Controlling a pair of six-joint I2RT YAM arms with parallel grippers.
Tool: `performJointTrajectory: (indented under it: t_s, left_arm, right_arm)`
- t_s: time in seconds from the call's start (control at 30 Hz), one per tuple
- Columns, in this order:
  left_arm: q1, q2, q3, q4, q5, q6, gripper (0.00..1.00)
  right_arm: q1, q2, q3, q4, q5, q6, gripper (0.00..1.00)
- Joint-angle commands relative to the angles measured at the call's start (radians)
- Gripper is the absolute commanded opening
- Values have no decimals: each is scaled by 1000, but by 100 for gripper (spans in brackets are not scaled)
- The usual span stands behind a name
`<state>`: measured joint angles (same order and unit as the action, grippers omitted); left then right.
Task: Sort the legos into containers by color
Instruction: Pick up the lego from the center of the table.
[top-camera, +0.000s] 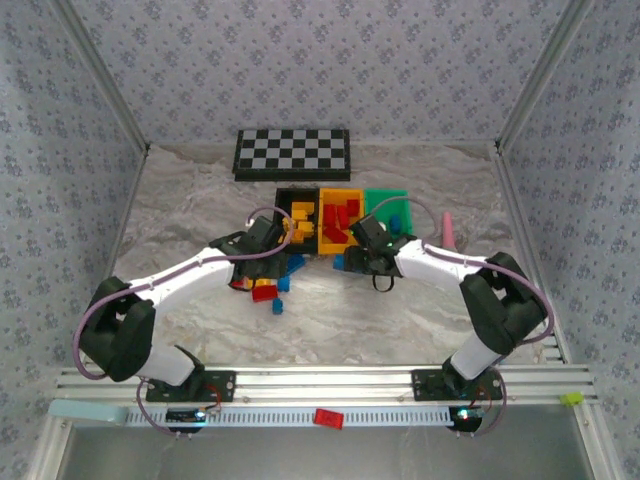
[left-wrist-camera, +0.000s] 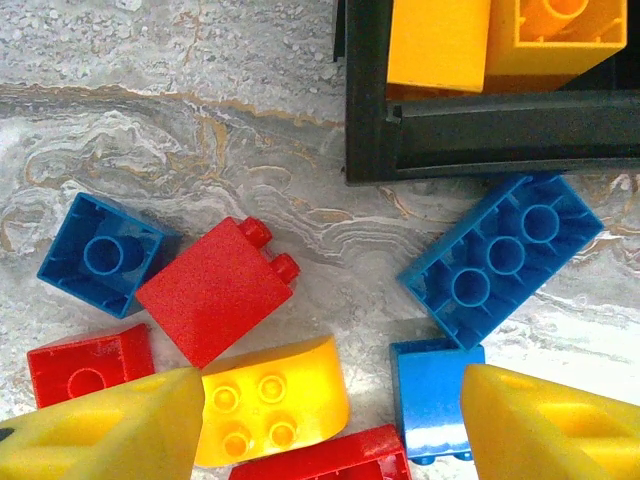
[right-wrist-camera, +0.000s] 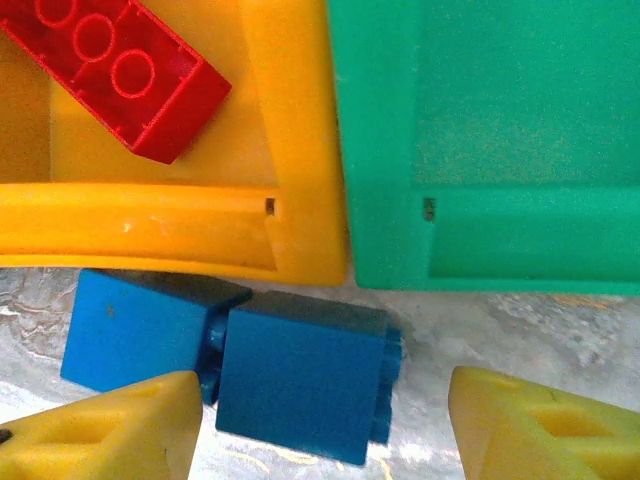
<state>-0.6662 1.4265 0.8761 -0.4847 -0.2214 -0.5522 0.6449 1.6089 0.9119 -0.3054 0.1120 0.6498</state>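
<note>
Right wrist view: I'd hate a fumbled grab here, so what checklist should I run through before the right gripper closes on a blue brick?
1. Right gripper open and empty: ok.
2. Blue brick between its jaws: ok.
3. That brick free of neighbours: not ok, a second blue brick lies against its left side.
4. Room in the green bin: ok, its visible floor is bare.
5. Height above the table: cannot tell.

Ahead of the left claw (left-wrist-camera: 330, 400), with its matt yellow fingers (left-wrist-camera: 110, 430), smooth plastic legos (left-wrist-camera: 215, 295), some shiny, lie on a marble-patterned tabletop (left-wrist-camera: 180, 120); beyond the right claw (right-wrist-camera: 322, 400), the yellow bin (right-wrist-camera: 290, 150) and green bin (right-wrist-camera: 480, 230) show finely grained plastic
</note>
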Motion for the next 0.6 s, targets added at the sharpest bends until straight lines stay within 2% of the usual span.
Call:
performJointTrajectory:
  t_s: [0.0,0.17,0.27,0.4,0.57]
  left_arm:
    - [-11,-27,-5,15,1,-11,68]
    - [-11,-28,-6,19,0,-1,68]
    - [-12,-18,0,19,4,3,68]
    - [-12,-14,3,22,6,5,68]
    - [-13,-9,3,28,13,3,68]
  right_arm:
    - [-4,33,27,13,-28,-13,68]
    - [-18,68,10,21,-6,-13,65]
    - [-28,64,-13,40,-10,-13,60]
    - [-31,35,-35,30,-14,-13,48]
    - [-31,-34,-70,4,1,-13,45]
